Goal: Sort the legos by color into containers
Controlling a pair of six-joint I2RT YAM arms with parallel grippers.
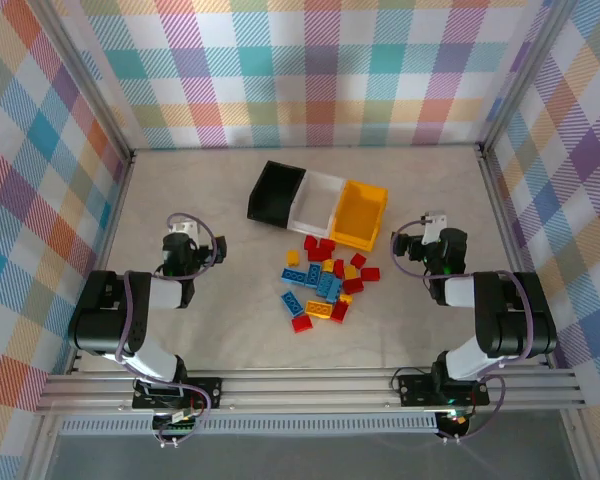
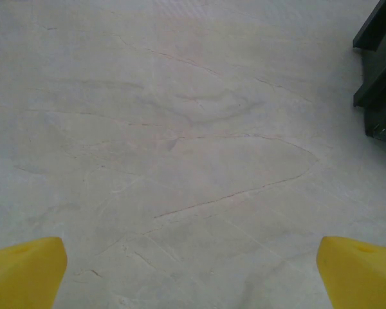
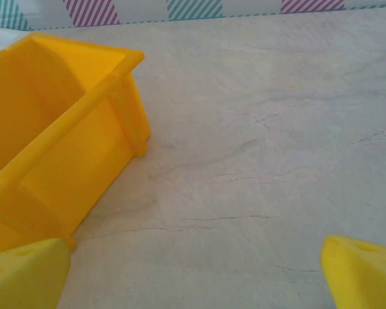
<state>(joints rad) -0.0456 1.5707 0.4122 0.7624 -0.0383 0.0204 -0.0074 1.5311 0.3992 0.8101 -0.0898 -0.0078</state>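
On my left, the left tool [image 1: 184, 238] hangs over bare bench [image 1: 230, 320], well apart from the bricks. From its wrist camera I see its two yellow fingertips [image 2: 26, 273] at the bottom corners, spread wide with nothing between them but the pale, creased bench surface. A corner of the black bin [image 2: 379, 71] shows at the right edge of that view.

Toward the middle, three bins stand side by side in a slightly slanted row at the far half of the bench: the black bin on the left, the white bin [image 1: 318, 205] in the middle, the yellow bin [image 1: 358, 213] on the right, each touching its neighbour.

Just in front of the white and yellow bins lies the pile of bricks [image 1: 325, 280], red, blue and yellow mixed together in one loose cluster on the bench. The nearest red ones sit just beside the front walls of those two bins. I see no brick in either tool.

On my right, the right tool [image 1: 430, 238] hovers just beside the yellow bin's right side. Its wrist camera shows its yellow fingertips [image 3: 26, 273] spread wide, holding nothing, with the yellow bin's wall close on the left and the plaid wall [image 3: 199, 9] beyond.
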